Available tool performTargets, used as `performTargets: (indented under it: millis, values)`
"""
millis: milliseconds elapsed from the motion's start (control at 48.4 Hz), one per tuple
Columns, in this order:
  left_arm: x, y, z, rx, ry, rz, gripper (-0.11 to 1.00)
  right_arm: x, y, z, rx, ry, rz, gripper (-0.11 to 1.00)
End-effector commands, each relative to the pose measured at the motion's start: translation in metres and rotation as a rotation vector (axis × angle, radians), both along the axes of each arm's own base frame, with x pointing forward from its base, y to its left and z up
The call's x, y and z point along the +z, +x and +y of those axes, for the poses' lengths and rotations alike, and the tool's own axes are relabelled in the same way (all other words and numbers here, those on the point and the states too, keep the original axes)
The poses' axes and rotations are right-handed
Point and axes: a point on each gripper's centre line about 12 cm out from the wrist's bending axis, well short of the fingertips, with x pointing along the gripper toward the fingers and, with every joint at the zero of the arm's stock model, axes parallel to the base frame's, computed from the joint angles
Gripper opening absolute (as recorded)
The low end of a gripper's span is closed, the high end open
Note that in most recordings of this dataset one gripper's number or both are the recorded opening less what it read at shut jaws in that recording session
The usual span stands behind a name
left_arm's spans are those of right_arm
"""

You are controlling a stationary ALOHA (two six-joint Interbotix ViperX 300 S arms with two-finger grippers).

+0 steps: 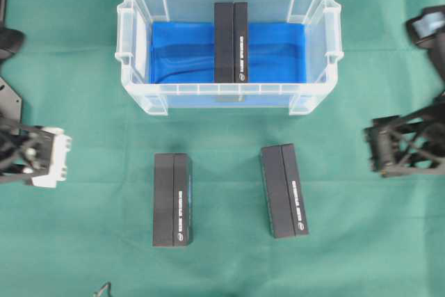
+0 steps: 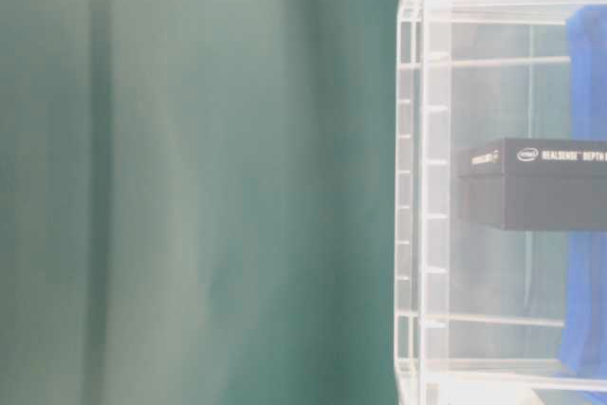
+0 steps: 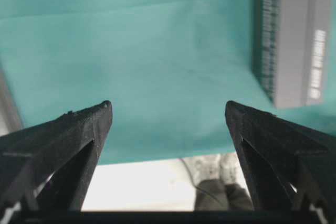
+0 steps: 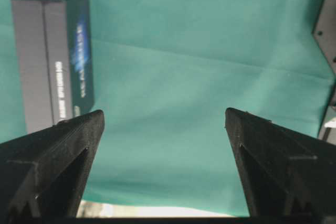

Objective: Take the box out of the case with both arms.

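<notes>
A black box (image 1: pixel 231 42) with white side lettering is seen standing on edge inside the clear case (image 1: pixel 316 88), on its blue lining. The left gripper (image 3: pixel 168 109) and right gripper (image 4: pixel 165 115) are spread wide, empty, well apart from it at the table's left and right edges.

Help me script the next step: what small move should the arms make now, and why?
Probably bring both hands in over the case. One box stands inside it, while the left hand and right hand hang open over bare cloth, holding nothing.
</notes>
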Motion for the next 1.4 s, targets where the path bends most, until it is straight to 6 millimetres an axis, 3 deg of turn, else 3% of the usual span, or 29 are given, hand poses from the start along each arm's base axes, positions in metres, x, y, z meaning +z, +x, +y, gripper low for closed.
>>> performTargets:
  millis: [0, 145, 1032, 1383]
  values:
    - [0.006, -0.010, 0.002, 0.010, -0.018, -0.027, 0.88, 0.009, -0.015, -0.003, -0.006, 0.015, -0.035, 0.92]
    - [0.005, -0.015, 0.003, 0.015, -0.019, -0.027, 0.88, 0.006, -0.025, -0.005, -0.022, 0.019, -0.040, 0.92]
    - [0.005, -0.010, 0.004, 0.020, -0.010, -0.014, 0.88, 0.001, -0.024, -0.006, -0.017, 0.006, -0.027, 0.92]
    - [0.007, -0.009, 0.028, 0.031, 0.011, -0.002, 0.88, 0.001, -0.023, -0.032, -0.028, -0.014, -0.011, 0.92]
